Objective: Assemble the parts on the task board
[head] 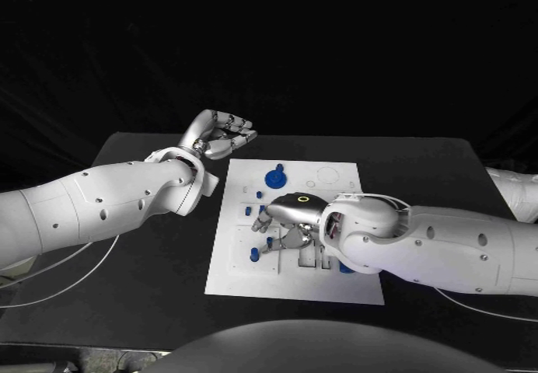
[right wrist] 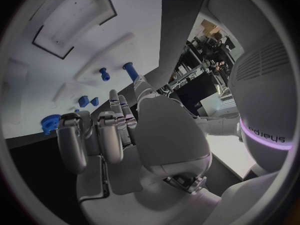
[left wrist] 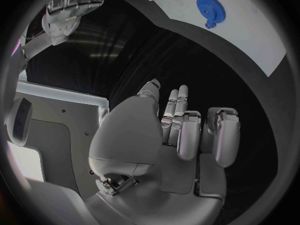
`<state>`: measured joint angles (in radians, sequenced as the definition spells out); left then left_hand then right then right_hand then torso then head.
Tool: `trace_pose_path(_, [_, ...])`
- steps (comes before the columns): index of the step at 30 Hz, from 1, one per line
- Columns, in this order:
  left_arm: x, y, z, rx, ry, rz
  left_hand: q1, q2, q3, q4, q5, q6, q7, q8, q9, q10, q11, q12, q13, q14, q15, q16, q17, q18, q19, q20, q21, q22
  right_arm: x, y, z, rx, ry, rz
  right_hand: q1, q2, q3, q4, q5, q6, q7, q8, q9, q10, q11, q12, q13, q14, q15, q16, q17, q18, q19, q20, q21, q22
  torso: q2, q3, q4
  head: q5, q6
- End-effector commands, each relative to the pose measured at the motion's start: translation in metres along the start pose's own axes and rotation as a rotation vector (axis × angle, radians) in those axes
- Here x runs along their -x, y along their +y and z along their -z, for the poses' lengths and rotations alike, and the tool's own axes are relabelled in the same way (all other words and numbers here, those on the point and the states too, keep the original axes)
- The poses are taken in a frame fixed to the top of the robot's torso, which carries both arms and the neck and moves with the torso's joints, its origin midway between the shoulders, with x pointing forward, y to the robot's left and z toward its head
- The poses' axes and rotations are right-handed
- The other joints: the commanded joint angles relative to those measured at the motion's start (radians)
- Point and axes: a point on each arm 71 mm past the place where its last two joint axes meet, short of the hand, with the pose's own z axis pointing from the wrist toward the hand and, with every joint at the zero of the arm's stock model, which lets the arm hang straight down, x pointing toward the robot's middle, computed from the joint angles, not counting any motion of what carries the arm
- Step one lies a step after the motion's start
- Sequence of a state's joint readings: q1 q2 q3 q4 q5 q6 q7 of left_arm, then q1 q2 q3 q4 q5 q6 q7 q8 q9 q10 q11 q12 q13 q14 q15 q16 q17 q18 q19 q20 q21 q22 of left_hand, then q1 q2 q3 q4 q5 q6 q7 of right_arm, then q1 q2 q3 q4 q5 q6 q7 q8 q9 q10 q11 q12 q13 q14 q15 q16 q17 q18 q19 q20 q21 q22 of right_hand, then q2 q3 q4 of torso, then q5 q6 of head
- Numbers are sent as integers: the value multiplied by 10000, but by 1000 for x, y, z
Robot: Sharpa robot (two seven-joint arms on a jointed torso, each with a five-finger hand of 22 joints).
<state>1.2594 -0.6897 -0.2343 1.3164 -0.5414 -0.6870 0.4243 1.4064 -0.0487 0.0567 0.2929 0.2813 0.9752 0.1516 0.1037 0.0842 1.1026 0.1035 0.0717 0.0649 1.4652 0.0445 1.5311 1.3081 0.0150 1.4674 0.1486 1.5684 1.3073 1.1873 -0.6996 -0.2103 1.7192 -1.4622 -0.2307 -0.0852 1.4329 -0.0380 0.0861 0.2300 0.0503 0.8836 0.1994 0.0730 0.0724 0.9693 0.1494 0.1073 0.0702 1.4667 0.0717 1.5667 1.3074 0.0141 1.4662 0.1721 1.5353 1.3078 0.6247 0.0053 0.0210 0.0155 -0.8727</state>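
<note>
Bench [head: 146, 256]: black, plain. Task board [head: 337, 284]: white, with faint grey outlines and recesses. Parts: blue; the toothed gear [left wrist: 209, 6] is a saturated blue, and the small pegs [right wrist: 104, 74] match it. Left hand [head: 222, 132]: silver, with silver fingers [left wrist: 187, 132] segmented by black seams. Right hand [head: 294, 214]: silver-grey, with a dark back carrying a thin yellow ring. Both arms: white, dotted with small dark holes. Cables [head: 68, 264] on the bench: white.
</note>
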Motion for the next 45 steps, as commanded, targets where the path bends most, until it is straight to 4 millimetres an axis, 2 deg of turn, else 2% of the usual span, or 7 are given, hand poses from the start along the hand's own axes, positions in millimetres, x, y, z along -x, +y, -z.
trace_pose_path(1, [-2, -2, -1, -182, 125, 34, 35, 46, -64, -2, 35, 20, 42, -58, -19, 32, -7, -45, -9, 672, -80, -7, 1691, -150, 1034, -34, 24, 2635, 25, -14, 14, -1100, -1313, -3024, -247, 65, -132, 35, 80, -138, 51, -38, -9, 358, -19, 244, 55, 1041, 63, 41, 2634, -56, 839, 108, 69, 2512, -10, -14, -9, -244, 1])
trace_pose_path(9, [-5, -3, -4, -224, 158, 24, -4, 24, -164, 1, 35, -51, 77, -122, -43, 11, 15, -51, -9, 665, -64, -14, 1672, -150, 1034, -29, 24, 2635, 67, -42, 70, -3152, -1114, -4015, -876, 317, -552, 335, 367, -774, -366, -51, -32, 1990, -691, 2124, 1148, 1041, -524, 41, 2634, -141, 1046, -410, 355, 2630, -78, -80, -99, -943, 1])
trace_pose_path(15, [-10, -5, -6, -329, 293, 93, -183, 39, -411, 5, 30, -217, 140, -252, -88, -6, 59, -46, -5, 633, -23, -44, 1602, -150, 1034, -3, 24, 2635, 65, -58, 107, -4703, -399, -4224, -2197, 978, -1702, 78, 890, -1177, -955, 161, 47, -1126, -1083, 9238, 7587, 1041, -721, 41, 2634, -78, 879, -806, 130, 2542, -90, -103, -150, -1234, 1])
trace_pose_path(20, [-12, -7, -6, -365, 398, 154, -358, 37, -629, 5, 24, -253, 158, -287, -95, -13, 76, -42, -3, 625, -5, -49, 1589, -150, 1034, 16, 24, 2635, 57, -72, 134, -6048, -7, -4521, -2890, 1040, -2489, 547, 1372, -1046, -663, 644, 173, 3452, -954, 13736, 13356, 1041, -758, 41, 2634, -7, 691, -678, -123, 2449, -109, -113, -134, -1428, 1])
trace_pose_path(23, [-12, -7, -6, -378, 403, 163, -451, 40, -739, 5, 24, -255, 162, -294, -94, -18, 80, -40, -3, 621, 2, -50, 1583, -150, 1034, 24, 24, 2635, 52, -79, 147, -6752, 93, -4683, -3321, 1169, -2881, 549, 1867, -1066, -462, 1095, 331, 6015, -794, 14635, 15006, 1041, -625, 41, 2634, 17, 625, -567, -211, 2417, -101, -109, -150, -1431, 1])
trace_pose_path(36, [-12, -7, -6, -467, 428, 135, -699, 27, -1058, -1, 36, -415, 209, -361, -115, -73, 117, -54, -4, 611, 34, -51, 1572, -150, 1034, 50, 24, 2635, 21, -89, 158, -7642, 1044, -4182, -2978, 1283, -3328, 569, 2430, -258, -594, 3647, 1904, 6015, -800, 14635, 15006, 1041, -639, 41, 2634, -121, 1000, -529, 287, 2604, -124, -104, -168, -1356, 1])
trace_pose_path(45, [-9, -5, -6, -456, 323, 67, -711, 25, -1108, -4, 45, -471, 225, -373, -121, -99, 128, -57, -4, 613, 44, -46, 1580, -150, 1034, 57, 24, 2635, 5, -86, 157, -7823, 1480, -3304, -2737, 1071, -3293, 508, 2739, -682, -684, 4412, 2800, 6015, -876, 14635, 15006, 1041, -831, 41, 2634, -141, 1046, -723, 355, 2630, -134, -107, -208, -1343, 1])
